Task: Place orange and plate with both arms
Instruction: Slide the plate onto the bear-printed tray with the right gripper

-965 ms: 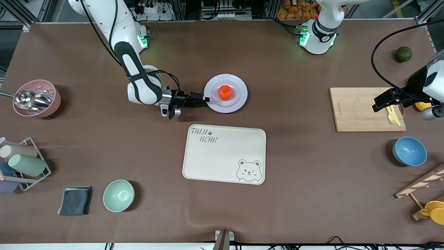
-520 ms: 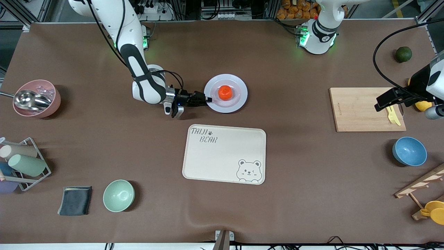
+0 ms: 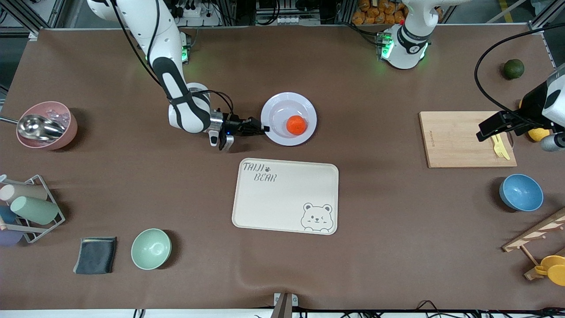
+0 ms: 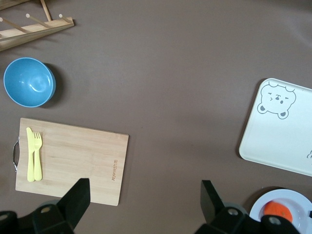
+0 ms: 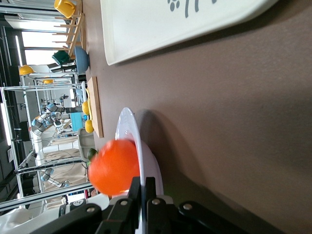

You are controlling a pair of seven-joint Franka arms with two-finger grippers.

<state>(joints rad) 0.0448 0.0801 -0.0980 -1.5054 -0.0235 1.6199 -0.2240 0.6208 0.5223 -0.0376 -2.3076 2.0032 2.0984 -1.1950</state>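
Observation:
The pale lavender-white plate (image 3: 276,106) lies on the table, farther from the front camera than the bear tray. The orange (image 3: 296,125) lies in the plate, toward its side nearer the left arm's end. My right gripper (image 3: 264,129) is shut on the plate's rim at the side toward the right arm's end; in the right wrist view its fingers (image 5: 151,187) clamp the thin rim (image 5: 135,141) with the orange (image 5: 114,165) just past them. The plate looks tipped. My left gripper (image 4: 144,195) is open and empty, high over the cutting board's end of the table.
The cream bear tray (image 3: 286,195) lies just nearer the camera than the plate. A wooden cutting board (image 3: 459,139) with a yellow fork, a blue bowl (image 3: 521,192) and a dark green fruit (image 3: 514,69) are at the left arm's end. A green bowl (image 3: 151,248) and pink bowl (image 3: 46,125) are at the right arm's end.
The plate has lifted or tilted at the gripped rim and shifted slightly, and the orange has rolled from the plate's centre toward the side nearer the left arm's end. The left arm has held still.

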